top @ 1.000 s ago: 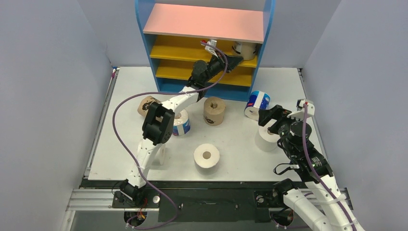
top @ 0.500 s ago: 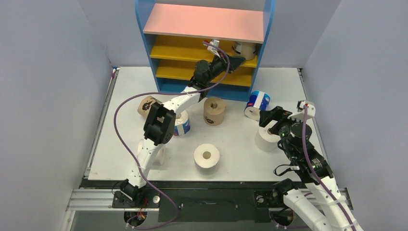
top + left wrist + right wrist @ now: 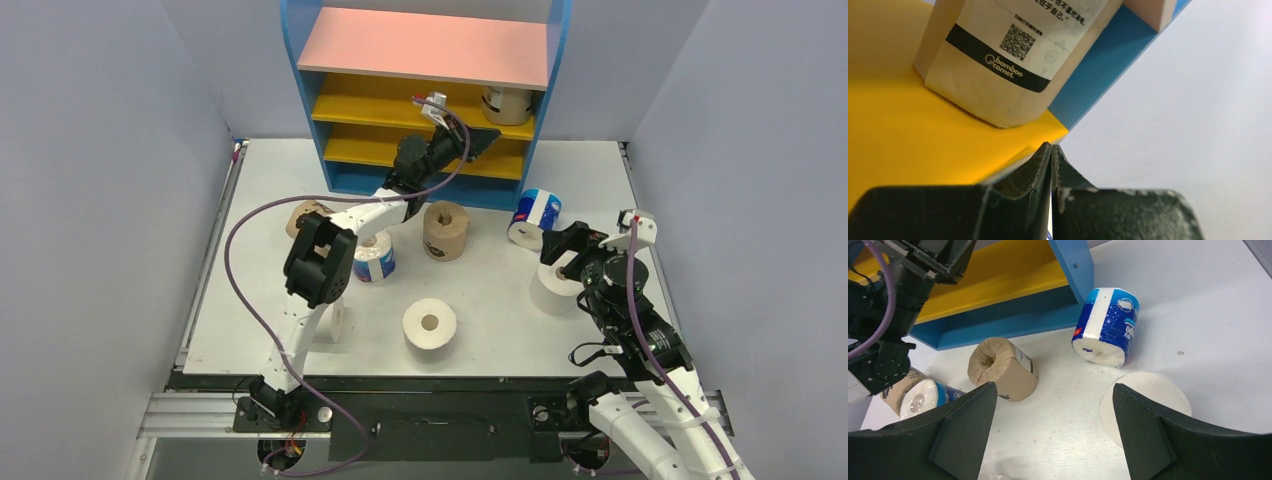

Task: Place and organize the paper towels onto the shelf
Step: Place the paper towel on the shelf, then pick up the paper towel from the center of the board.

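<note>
While left fingers (image 3: 1020,187) pinch together by shelved tan roll (image 3: 1008,65), right fingers (image 3: 960,425) spread wide

white table (image 3: 490,300), matte, dark strip along the near side. pale grey-blue left wall (image 3: 100,200), right wall (image 3: 760,150). aluminium rail (image 3: 190,412) at near edge, black plate (image 3: 440,425) mid. small reddish bit (image 3: 237,146) at far left corner, maybe a clip.

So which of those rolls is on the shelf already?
The tan-wrapped roll standing at the right end of the upper yellow board; the rest sit on the table.
</note>
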You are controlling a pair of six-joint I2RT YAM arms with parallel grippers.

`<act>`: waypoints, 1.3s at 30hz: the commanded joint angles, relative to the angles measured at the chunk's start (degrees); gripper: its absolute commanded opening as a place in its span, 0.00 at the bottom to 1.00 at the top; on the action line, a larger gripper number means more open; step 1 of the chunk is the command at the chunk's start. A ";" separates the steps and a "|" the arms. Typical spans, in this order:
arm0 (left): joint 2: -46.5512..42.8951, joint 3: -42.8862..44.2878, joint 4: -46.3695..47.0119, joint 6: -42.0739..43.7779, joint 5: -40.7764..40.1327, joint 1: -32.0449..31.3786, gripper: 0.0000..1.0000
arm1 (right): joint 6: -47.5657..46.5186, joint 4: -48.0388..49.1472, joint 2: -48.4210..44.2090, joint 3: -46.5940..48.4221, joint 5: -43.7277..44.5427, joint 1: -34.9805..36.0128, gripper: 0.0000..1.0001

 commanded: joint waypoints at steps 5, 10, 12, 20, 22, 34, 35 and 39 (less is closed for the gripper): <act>-16.69 -14.71 9.44 0.94 -3.25 0.03 0.00 | -2.70 -2.28 -0.77 2.73 3.16 0.23 0.84; -27.50 -27.18 6.95 2.58 -7.42 -0.62 0.00 | -1.46 -3.53 -0.64 2.83 3.61 0.23 0.89; -32.43 -31.91 3.22 2.53 -11.84 -1.09 0.00 | -0.19 -3.31 -0.52 2.48 3.68 0.27 0.92; -50.91 -41.34 -26.73 7.65 -27.15 -5.34 0.18 | 9.01 -4.30 2.04 2.06 4.29 0.07 0.99; -54.81 -42.18 -34.12 8.47 -29.29 -5.81 0.29 | 9.77 -2.48 1.93 0.77 1.97 0.09 0.99; -74.24 -52.70 -65.05 12.49 -46.44 -9.51 0.97 | 5.08 3.15 6.00 -2.56 -8.50 2.04 0.95; -74.54 -52.68 -66.86 11.90 -48.46 -9.49 0.96 | 5.00 3.32 7.93 -2.11 -7.92 2.61 0.95; -74.92 -53.22 -75.38 5.81 -53.44 -9.57 0.96 | 5.34 2.69 17.00 1.79 -2.51 7.68 0.93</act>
